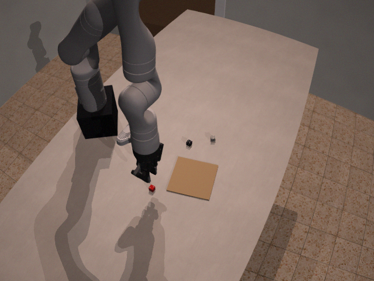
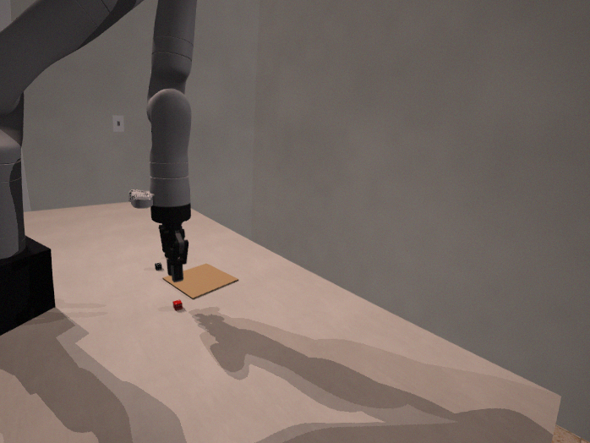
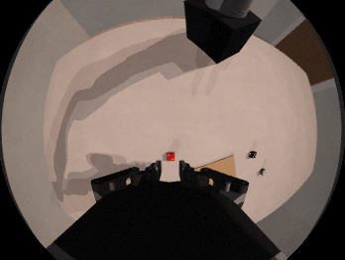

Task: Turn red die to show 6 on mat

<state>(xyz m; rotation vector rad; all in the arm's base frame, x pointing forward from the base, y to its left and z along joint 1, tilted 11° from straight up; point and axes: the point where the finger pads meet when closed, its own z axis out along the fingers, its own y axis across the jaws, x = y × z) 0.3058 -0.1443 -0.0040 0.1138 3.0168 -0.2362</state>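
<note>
The red die (image 1: 151, 187) (image 2: 177, 304) (image 3: 171, 155) lies on the bare table a little left of the tan mat (image 1: 193, 178) (image 2: 202, 280) (image 3: 224, 163), not on it. My gripper (image 1: 141, 177) (image 2: 177, 276) (image 3: 170, 166) hangs above the table just behind the red die, pointing down. Its fingers are narrowed to a small gap and hold nothing. In the wrist view the die shows through that gap, on the table below. I cannot read the die's top face.
A black die (image 1: 188, 142) (image 2: 158, 266) (image 3: 252, 154) and a white die (image 1: 212, 138) (image 3: 261, 171) lie on the table behind the mat, apart from each other. The robot's black base (image 1: 96, 120) (image 2: 24, 281) (image 3: 217, 26) stands at the table's left edge.
</note>
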